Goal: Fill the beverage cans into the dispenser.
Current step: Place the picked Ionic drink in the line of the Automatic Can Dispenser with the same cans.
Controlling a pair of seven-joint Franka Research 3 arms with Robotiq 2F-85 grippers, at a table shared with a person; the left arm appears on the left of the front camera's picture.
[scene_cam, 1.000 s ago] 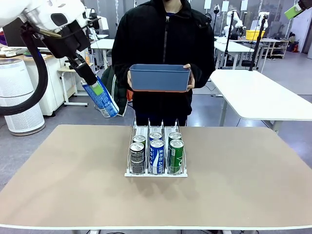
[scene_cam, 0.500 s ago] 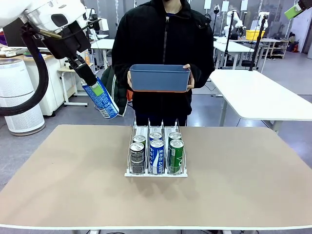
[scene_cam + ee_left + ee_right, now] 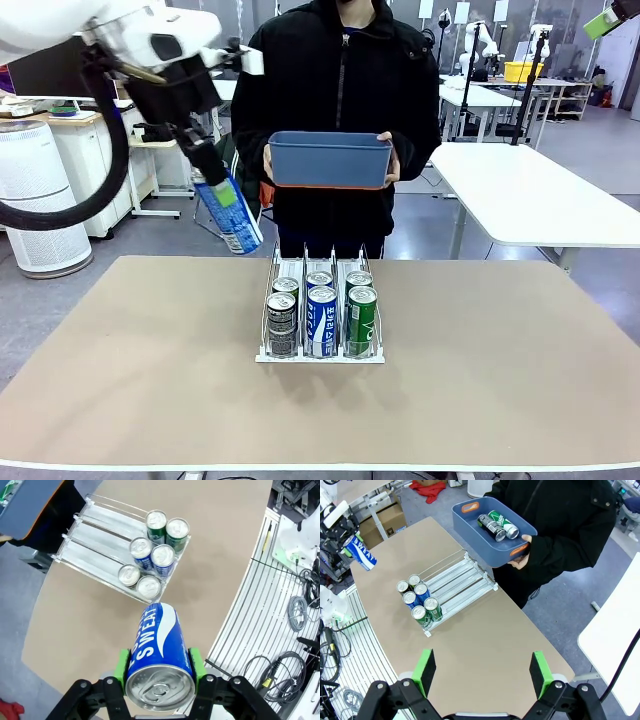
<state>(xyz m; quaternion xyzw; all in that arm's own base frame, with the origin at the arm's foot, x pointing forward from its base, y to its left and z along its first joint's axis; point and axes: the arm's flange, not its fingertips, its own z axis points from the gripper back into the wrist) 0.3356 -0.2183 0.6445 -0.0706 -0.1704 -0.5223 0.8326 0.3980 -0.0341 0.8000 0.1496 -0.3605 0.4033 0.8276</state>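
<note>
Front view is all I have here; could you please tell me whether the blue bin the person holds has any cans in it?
Observer: Yes, the blue bin holds a black can and a green can.
Operator: Thank you. Is any room left in the lanes?
Observer: Each lane of the dispenser is bare behind its two loaded cans.
Operator: And the right tool?
Observer: The right tool is open and holds nothing.

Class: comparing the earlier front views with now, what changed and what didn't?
The left gripper, fingers shut on the blue-and-white can, carried it toward picture right, nearer the dispenser. Nothing was grasped or released. The six racked cans, the person's blue bin and the open right gripper stayed put.
</note>
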